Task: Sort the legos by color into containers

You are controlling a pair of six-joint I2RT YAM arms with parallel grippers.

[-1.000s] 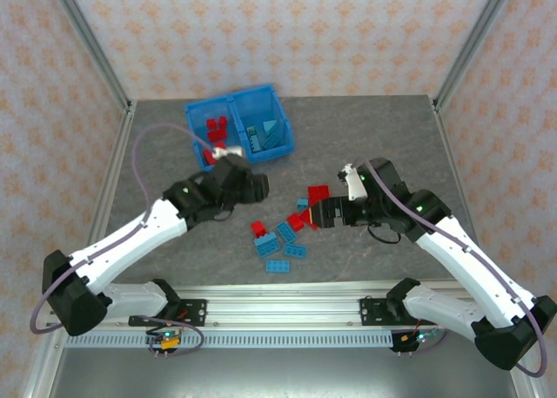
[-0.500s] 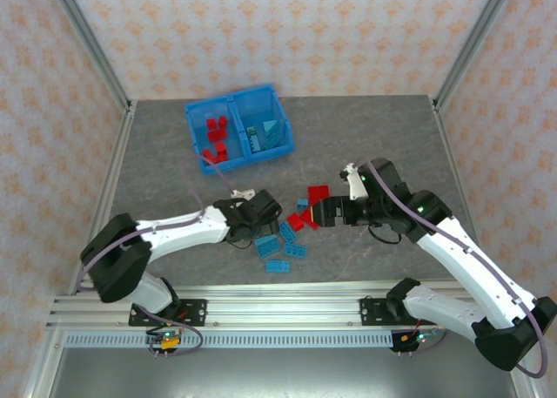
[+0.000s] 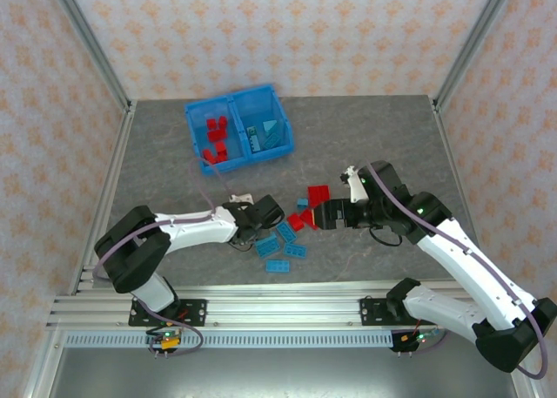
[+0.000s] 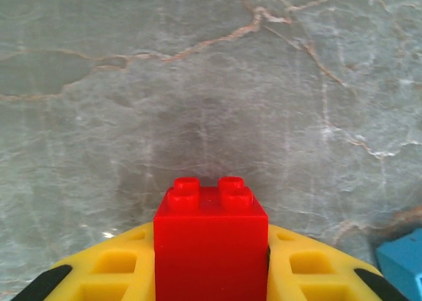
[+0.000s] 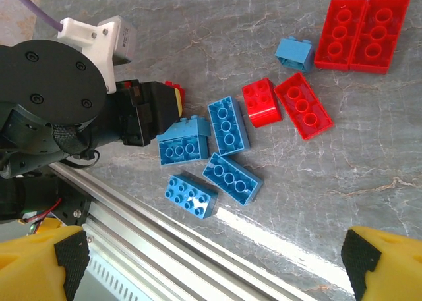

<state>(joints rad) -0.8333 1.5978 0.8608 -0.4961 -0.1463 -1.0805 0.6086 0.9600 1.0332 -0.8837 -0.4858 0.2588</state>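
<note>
Legos (image 3: 296, 251) lie loose on the grey bench (image 3: 374, 128) between the two arms, red and light blue mixed, most hollow side up, long sides at various slants. More sit in the blue bin (image 3: 230, 99) at the back, red in its left half and blue in its right. The left arm (image 3: 191, 228) lies low, forearm stretched rightward, with the left tool (image 3: 263, 224) at the pile's edge. The right arm (image 3: 452, 250) bends in from the right, its right tool (image 3: 317, 215) above the red pieces. From the left wrist, a red brick (image 4: 211, 238) is clamped between the yellow fingers (image 4: 119, 268), studs pointing forward, away from the camera; which way its long axis runs I cannot tell. From the right wrist, the fingertips (image 5: 39, 261) stand wide apart, holding nothing, over scattered bricks.
</note>
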